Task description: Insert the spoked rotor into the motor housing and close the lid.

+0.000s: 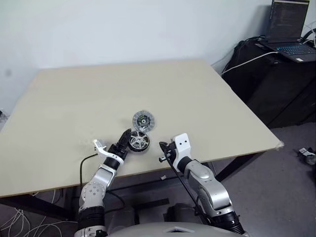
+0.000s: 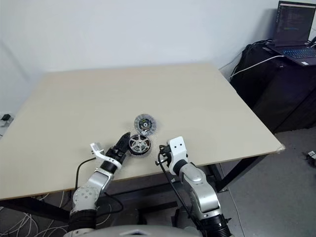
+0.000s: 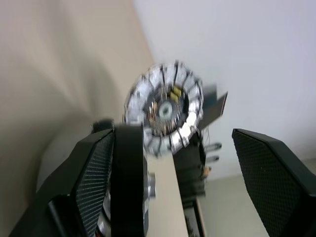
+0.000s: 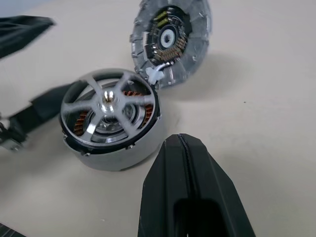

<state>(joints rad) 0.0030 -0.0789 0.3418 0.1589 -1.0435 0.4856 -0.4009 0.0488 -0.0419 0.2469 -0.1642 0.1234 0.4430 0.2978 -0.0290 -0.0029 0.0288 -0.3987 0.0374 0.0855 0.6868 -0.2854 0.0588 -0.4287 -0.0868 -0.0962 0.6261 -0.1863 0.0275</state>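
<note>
I see a pale beige rectangular wooden table (image 1: 197, 94), open black laptop (image 1: 291, 29) w/ lit screen on a black cabinet (image 1: 281, 84), white wall (image 1: 123, 29) behind.

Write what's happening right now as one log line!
spoked rotor seated in motor housing | lid off, beside it | left gripper open at rotor | right gripper shut, near

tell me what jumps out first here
Near the table's front edge, the spoked rotor already sits in the motor housing, copper windings showing between its spokes. The lid lies just behind it, ribbed side up. The open left gripper is at the housing's left side; the right gripper waits shut beside it.
</note>
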